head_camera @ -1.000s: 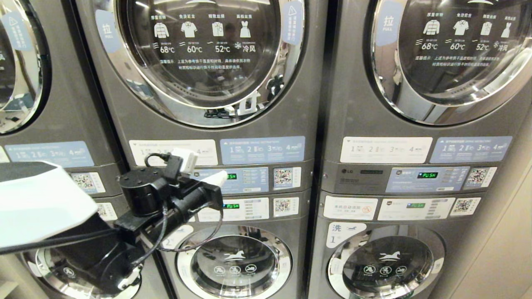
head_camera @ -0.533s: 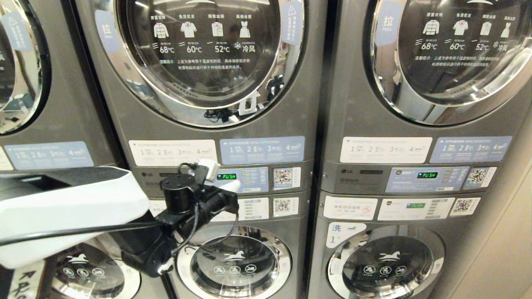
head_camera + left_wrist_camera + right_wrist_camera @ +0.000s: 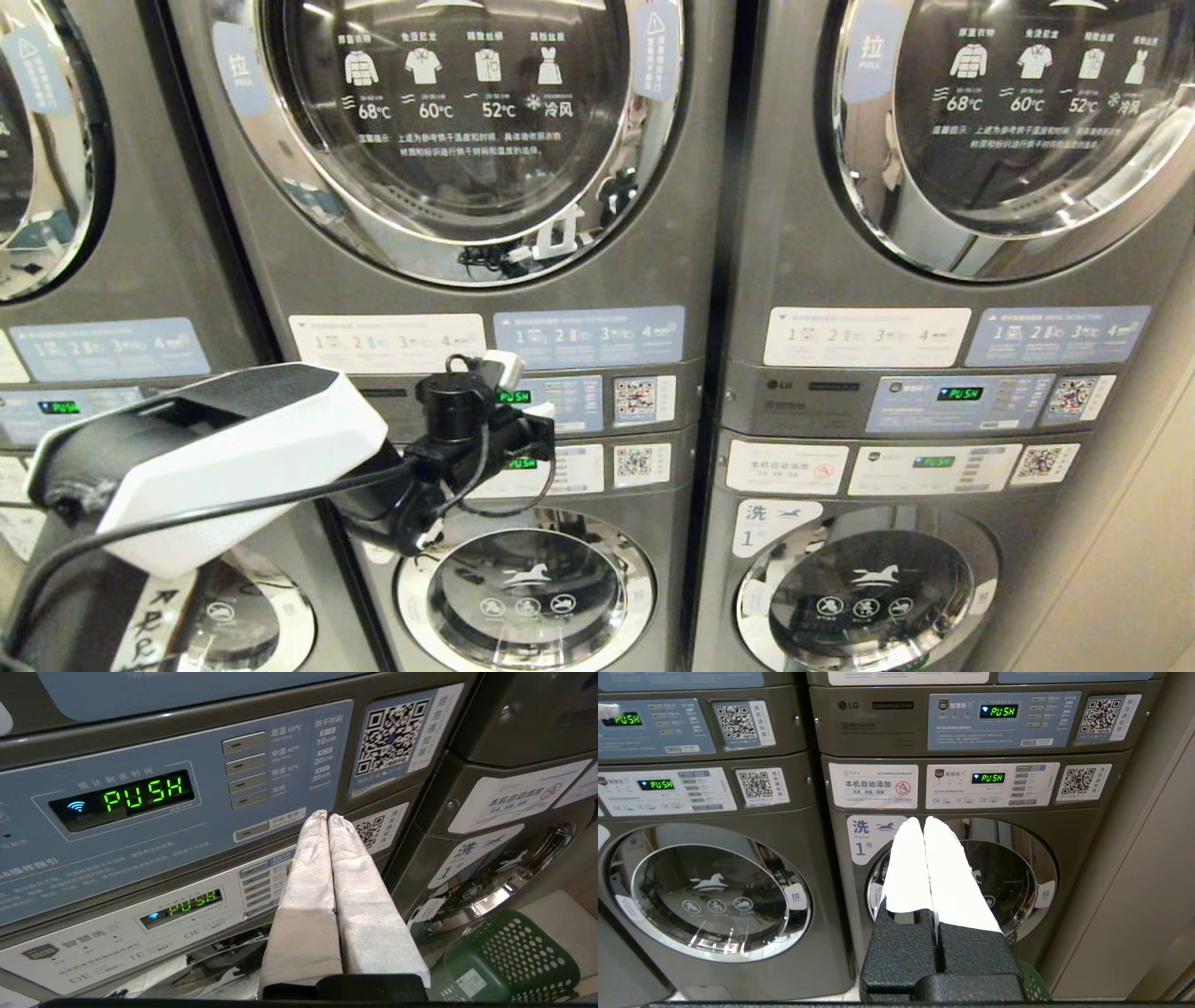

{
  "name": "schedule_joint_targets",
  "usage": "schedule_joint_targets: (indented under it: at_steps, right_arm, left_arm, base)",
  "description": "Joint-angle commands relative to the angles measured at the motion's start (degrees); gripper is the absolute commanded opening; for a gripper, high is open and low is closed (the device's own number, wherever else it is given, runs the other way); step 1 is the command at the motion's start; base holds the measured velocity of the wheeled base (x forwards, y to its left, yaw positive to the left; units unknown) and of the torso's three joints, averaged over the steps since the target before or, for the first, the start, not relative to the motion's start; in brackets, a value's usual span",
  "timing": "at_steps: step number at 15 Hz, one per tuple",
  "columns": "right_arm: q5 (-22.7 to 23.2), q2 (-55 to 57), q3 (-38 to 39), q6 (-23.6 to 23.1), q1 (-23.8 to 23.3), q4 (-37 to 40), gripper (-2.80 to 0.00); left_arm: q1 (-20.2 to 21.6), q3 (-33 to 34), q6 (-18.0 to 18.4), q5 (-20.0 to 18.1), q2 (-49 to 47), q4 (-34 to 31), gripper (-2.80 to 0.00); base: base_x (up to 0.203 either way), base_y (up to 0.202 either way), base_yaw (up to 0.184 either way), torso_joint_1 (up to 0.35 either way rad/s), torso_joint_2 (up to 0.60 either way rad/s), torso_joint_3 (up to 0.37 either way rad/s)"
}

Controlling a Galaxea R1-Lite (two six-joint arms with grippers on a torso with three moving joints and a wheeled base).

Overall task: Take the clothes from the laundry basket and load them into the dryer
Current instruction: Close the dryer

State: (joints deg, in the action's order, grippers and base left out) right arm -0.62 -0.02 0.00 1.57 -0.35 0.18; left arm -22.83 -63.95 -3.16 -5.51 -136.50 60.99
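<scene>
From the head camera I see my left arm [image 3: 224, 457] reaching across to the middle stack of machines, its left gripper [image 3: 541, 411] up against the dryer's blue control panel [image 3: 569, 403]. That panel is my landmark. The dryer door [image 3: 448, 121] above it is closed, and so is the washer door [image 3: 527, 588] below it.

The left wrist camera gives me what the head view cannot: the jaws are pressed together with nothing between them, and their tips sit right at the panel's lower right corner, just beside the wide bottom button [image 3: 270, 828] and below the column of four buttons. The green "PUSH" display [image 3: 142, 794] is lit, well to the side of the tips. This view also shows the green laundry basket [image 3: 507, 961] on the floor, low and off to the right of the panel; I cannot tell whether clothes are in it.

The right gripper [image 3: 923, 826] appears only in its own wrist camera, jaws closed and empty, hanging before the right-hand washer door [image 3: 966, 877].
</scene>
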Motion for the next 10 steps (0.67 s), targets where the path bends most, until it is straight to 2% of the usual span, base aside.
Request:
schedule_joint_targets:
  at_steps: [1, 7, 10]
  right_arm:
    - [0.01, 0.02, 0.0, 0.01, 0.0, -0.01, -2.8]
    - [0.01, 0.02, 0.0, 0.01, 0.0, -0.01, -2.8]
    - [0.01, 0.02, 0.0, 0.01, 0.0, -0.01, -2.8]
  left_arm:
    - [0.2, -1.71, -0.01, -0.03, -2.49, 0.08, -2.8]
    - [0.42, -12.51, -0.11, -0.18, -9.25, 0.01, -2.8]
    - [0.89, -15.11, -0.01, -0.1, -11.92, 0.08, -2.8]
  base:
    - [0.0, 0.0, 0.0, 0.0, 0.0, 0.0]
    - [0.0, 0.0, 0.0, 0.0, 0.0, 0.0]
    - [0.0, 0.0, 0.0, 0.0, 0.0, 0.0]
